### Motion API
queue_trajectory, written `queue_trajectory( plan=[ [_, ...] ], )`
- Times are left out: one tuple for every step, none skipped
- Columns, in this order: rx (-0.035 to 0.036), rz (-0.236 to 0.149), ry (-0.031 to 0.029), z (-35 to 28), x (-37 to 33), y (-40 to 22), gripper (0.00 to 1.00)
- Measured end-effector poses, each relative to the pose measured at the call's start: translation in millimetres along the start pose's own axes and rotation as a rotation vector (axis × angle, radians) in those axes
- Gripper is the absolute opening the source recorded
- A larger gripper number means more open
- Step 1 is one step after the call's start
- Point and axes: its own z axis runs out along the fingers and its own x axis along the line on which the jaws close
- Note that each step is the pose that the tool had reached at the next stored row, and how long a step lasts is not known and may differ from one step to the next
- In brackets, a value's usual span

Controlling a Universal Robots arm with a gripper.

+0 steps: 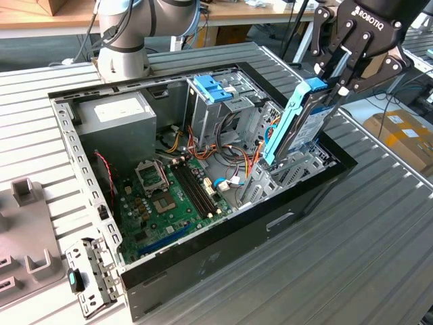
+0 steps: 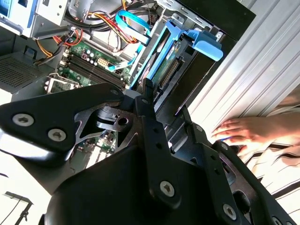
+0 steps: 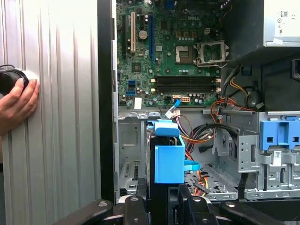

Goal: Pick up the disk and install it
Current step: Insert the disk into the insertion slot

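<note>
Status from my end: holding.
I see black two-finger gripper clamped on flat silver-grey hard disk in light-blue carrier rail, tilted, lower end inside open black computer case.

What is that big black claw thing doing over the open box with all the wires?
It is a robot arm standing on a ribbed table. The claw is its gripper, shut on the disk: a silver drive in a light-blue frame, held tilted over an open computer case. Inside lies a green circuit board. One picture comes from a camera off the arm; two come from cameras near its wrist. A person's hand rests on the table beside the case.
</note>
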Motion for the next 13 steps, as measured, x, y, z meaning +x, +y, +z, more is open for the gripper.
queue_trajectory(
  plan=[
    [0.0000, 0.000, -0.0002, 0.9, 0.0, 0.0, 0.35],
    [0.0000, 0.000, 0.0000, 1.4, 0.1, 0.0, 0.35],
    [0.0000, 0.000, -0.0001, 2.1, 0.1, 0.1, 0.35],
    [0.0000, 0.000, -0.0001, 2.4, 0.1, 0.1, 0.35],
    [0.0000, 0.000, 0.0001, 2.3, 0.1, 0.1, 0.35],
    [0.0000, 0.000, 0.0000, 2.7, 0.1, 0.1, 0.35],
    [0.0000, 0.000, 0.0000, 3.0, 0.1, 0.1, 0.35],
    [0.0000, 0.000, 0.0000, 3.0, 0.1, 0.1, 0.35],
    [0.0000, 0.000, -0.0001, 3.2, 0.1, 0.1, 0.35],
    [0.0000, 0.000, -0.0001, 3.4, 0.1, 0.1, 0.35],
    [0.0000, 0.000, -0.0001, 3.7, 0.1, 0.1, 0.35],
    [0.0000, 0.000, 0.0000, 4.4, 0.2, 0.1, 0.35],
    [0.0000, 0.000, 0.0000, 4.8, 0.2, 0.1, 0.35]
  ],
)
